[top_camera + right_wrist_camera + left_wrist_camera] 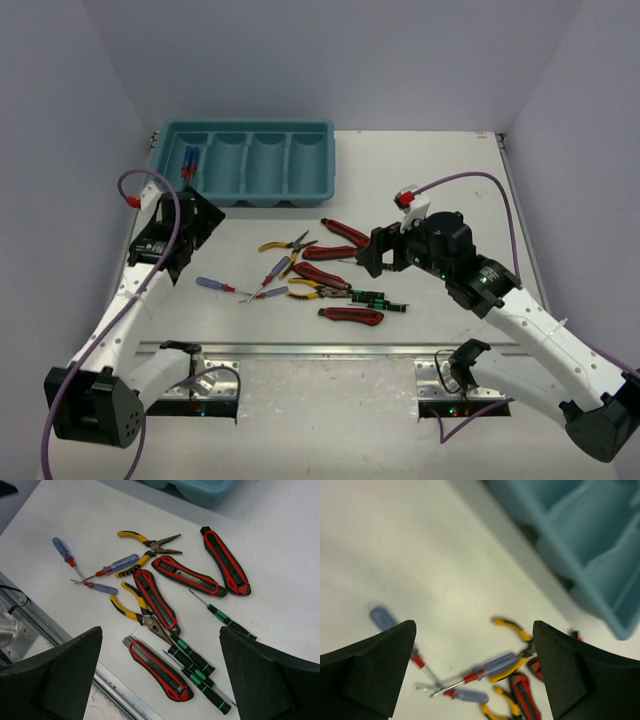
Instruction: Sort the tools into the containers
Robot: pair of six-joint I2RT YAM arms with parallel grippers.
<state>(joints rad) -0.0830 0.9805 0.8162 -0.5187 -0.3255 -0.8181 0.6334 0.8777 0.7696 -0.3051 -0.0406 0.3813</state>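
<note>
Tools (320, 272): most lie loose mid-table, at 5 o'clock from the teal tray (250, 195). Sorted so far: blue/red screwdrivers (187, 162) in the leftmost compartment; the other three look bare. To sort: four rubbery red-black knives (225, 562), two yellow-grip pliers (150, 545), thin green-banded drivers (195, 657), three translucent-handled screwdrivers (117, 565). Left gripper (472, 635) and right gripper (159, 635) are both spread wide, holding nothing.

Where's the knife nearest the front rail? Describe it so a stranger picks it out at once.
From the teal tray at far left, drop to the tool pile in the middle. The red-and-black knife lies at its near edge, closest to the metal rail; the other three knives sit farther back.
</note>
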